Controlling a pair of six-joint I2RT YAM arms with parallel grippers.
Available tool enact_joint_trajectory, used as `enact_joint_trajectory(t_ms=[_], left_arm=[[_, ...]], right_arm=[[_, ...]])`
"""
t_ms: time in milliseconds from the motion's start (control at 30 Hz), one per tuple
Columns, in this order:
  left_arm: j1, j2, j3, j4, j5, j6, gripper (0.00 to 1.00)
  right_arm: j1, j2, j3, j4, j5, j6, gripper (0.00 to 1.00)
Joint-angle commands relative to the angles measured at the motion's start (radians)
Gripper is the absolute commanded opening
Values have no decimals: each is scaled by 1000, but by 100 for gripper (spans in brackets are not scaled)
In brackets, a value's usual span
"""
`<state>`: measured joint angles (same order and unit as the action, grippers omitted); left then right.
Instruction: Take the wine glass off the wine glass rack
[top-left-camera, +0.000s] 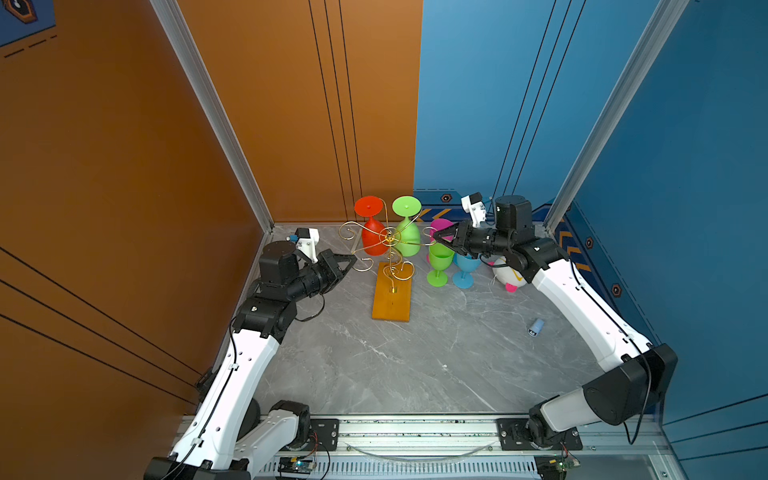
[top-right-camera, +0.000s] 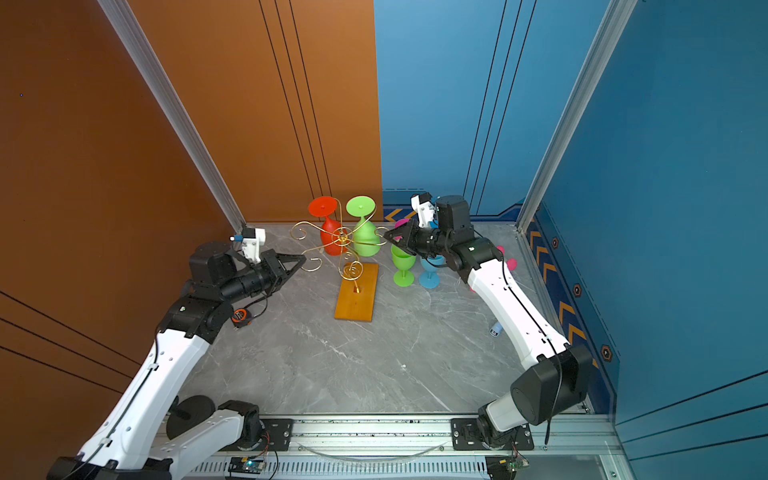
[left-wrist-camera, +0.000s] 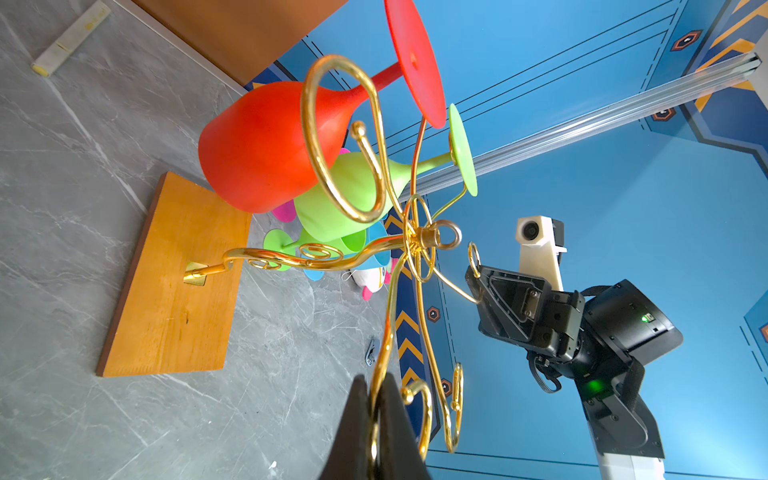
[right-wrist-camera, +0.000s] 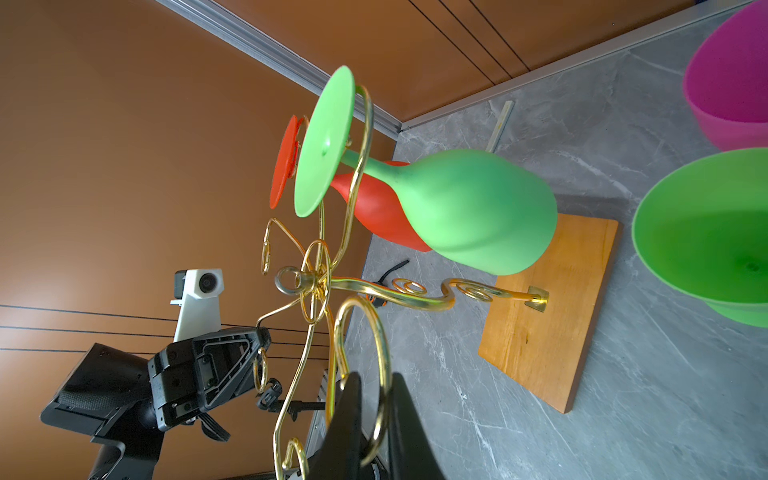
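Toward the back of the grey marble-patterned desk, the wine glass rack, a thin gold wire stand with curled scroll arms spreading from a central stem on a flat rectangular orange-brown wooden base, is standing upright. Two glasses are hanging upside down from its far arms, feet up and bowls down: a matte red plastic wine glass on the left and a matte lime-green plastic wine glass just beside it on the right; whether their bowls are touching cannot be told. The left end effector is reaching in from the left and gripping a near-left scroll arm, its black fingers pressing together on the gold wire in the left wrist view. The right end effector is gripping the scroll arm on the rack's right side, the wire loop running between its nearly closed black fingers. Just right of the rack, an upright lime-green plastic goblet and an upright sky-blue plastic goblet are standing side by side on the desk, with a magenta plastic goblet behind them, partly hidden by the right end effector. Farther right, a white plush toy with pink parts is lying under the right arm, and a small pale-blue cylinder is lying near the desk's right edge. An orange-and-black tape measure is sitting beneath the left arm.
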<state>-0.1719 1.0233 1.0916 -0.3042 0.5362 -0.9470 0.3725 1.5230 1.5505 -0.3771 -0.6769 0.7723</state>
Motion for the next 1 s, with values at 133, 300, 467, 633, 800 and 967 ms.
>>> enact_joint_trajectory(t_ms=[133,300,467,633,800,967], left_arm=[[3,39,37,71,-15,68,14],[8,47,42,86,-15,68,17],[9,55,47,97,-8,67,19],[16,51,48,97,2,66,28],[36,20,31,88,9,78,41],[96,-32,-10,53,12,121,58]], right_arm=[[-18,56,53,74,-32,-81,16],[-35,67,74,75,-48,-84,23],[-69,75,99,72,-68,-87,37],[-105,98,129,74,-87,-100,53],[-124,204,239,75,-115,-90,59],[-114,331,382,87,-140,-62,60]])
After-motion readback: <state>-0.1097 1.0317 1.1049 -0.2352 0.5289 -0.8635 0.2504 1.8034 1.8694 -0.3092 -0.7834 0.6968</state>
